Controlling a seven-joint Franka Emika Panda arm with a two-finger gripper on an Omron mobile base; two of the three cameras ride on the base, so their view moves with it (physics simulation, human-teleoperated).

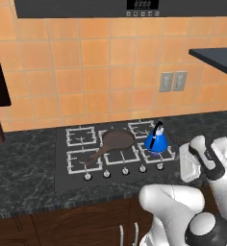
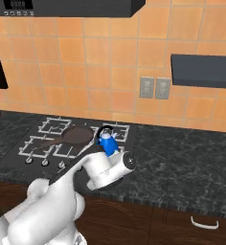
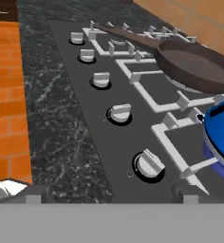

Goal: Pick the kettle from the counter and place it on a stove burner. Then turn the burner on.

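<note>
Blue kettle (image 3: 222, 138) on burner grate (image 3: 187, 142), left of open pincer (image 3: 111, 195).

Orange wall tiles (image 1: 86, 62) are backing the room, carrying grey outlets (image 1: 172, 81), with brown cabinets (image 2: 182, 225) sitting below.

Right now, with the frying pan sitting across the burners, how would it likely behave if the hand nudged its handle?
The frying pan looks rigid, so it should move as one piece. Its long handle reaches well past the bowl, so a sideways nudge would probably pivot it rather than slide it straight. It rests on raised wire grates, so it may catch or rock. The kettle stands close by and might get bumped.
</note>
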